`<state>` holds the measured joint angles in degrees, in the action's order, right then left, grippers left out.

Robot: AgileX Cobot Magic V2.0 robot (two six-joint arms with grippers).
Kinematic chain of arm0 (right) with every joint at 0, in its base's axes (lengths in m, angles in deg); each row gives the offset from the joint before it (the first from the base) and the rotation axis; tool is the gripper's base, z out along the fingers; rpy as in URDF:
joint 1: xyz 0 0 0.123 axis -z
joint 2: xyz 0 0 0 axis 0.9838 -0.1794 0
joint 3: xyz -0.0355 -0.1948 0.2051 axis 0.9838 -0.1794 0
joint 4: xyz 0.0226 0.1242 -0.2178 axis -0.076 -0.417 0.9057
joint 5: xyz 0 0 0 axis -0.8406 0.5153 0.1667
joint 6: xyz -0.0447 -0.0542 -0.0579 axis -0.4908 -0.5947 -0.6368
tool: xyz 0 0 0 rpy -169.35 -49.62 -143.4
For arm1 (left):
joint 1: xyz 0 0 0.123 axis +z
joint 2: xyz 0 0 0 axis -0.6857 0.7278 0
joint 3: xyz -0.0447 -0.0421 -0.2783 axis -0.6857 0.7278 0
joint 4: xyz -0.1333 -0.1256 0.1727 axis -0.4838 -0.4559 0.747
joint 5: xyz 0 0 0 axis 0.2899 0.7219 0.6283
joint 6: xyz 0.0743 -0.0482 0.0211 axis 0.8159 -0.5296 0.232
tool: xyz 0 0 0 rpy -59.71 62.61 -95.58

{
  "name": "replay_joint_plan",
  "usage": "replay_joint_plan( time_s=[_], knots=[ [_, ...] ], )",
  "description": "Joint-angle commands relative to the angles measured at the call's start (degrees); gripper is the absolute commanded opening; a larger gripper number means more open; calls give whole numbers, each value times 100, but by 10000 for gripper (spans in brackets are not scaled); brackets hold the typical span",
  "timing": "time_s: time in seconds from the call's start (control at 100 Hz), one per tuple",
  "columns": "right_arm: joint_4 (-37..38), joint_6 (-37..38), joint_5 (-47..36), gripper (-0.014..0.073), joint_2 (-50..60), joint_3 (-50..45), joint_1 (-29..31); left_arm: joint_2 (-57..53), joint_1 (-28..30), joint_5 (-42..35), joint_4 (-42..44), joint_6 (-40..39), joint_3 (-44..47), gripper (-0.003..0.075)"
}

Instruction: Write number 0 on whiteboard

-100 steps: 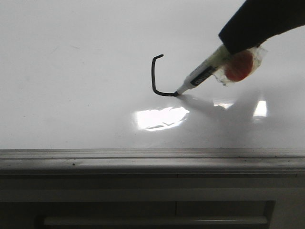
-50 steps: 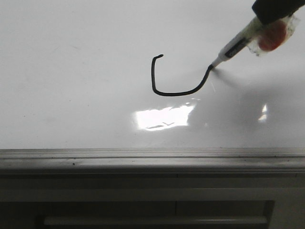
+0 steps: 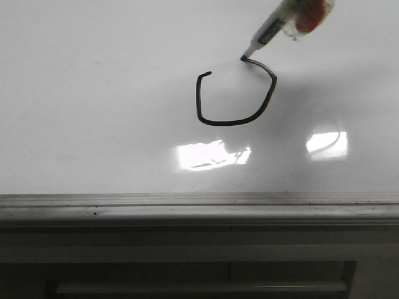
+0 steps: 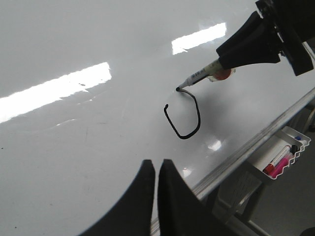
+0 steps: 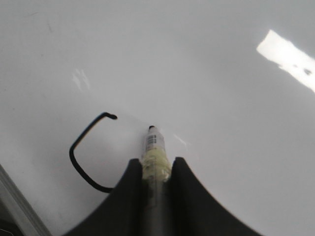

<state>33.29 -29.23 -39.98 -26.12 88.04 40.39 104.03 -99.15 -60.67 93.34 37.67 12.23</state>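
The whiteboard (image 3: 93,93) carries the number 0 (image 3: 224,123) as a black loop, open at the top between its small upper-left tick and the pen tip. My right gripper (image 5: 156,161) is shut on a white marker (image 5: 155,145) wrapped in yellowish tape. The marker (image 3: 267,31) touches the board with its tip at the loop's upper right end. From the left wrist view I see the marker (image 4: 197,77), the number 0 (image 4: 186,136) and the board (image 4: 74,123). My left gripper (image 4: 157,162) hovers shut and empty over the board near its lower edge.
A grey metal ledge (image 3: 199,208) runs along the board's near edge. A small white tray (image 4: 283,157) with pink and red markers hangs below that edge on the right. Bright glare patches (image 3: 212,154) lie just below the loop.
The marker moved up and then left, out of the lower right. The stroke grew from a hooked bottom line into the right side and upper right corner of the loop.
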Motion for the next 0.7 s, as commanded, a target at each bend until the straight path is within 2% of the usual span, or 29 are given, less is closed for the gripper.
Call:
replay_joint_plan(
  time_s=[0.0, 0.34, 0.69],
  knots=[
    [402, -5, -61, -48, -231, 76, -109, 40, -21, -445, 33, -57, -146, -20],
    [390, 82, 155, -48, -442, 99, -562, 40, -21, -586, 33, -57, -146, -20],
    [229, 131, 595, -48, -422, 99, -616, 40, -21, -586, -36, -57, -146, -20]
  ],
)
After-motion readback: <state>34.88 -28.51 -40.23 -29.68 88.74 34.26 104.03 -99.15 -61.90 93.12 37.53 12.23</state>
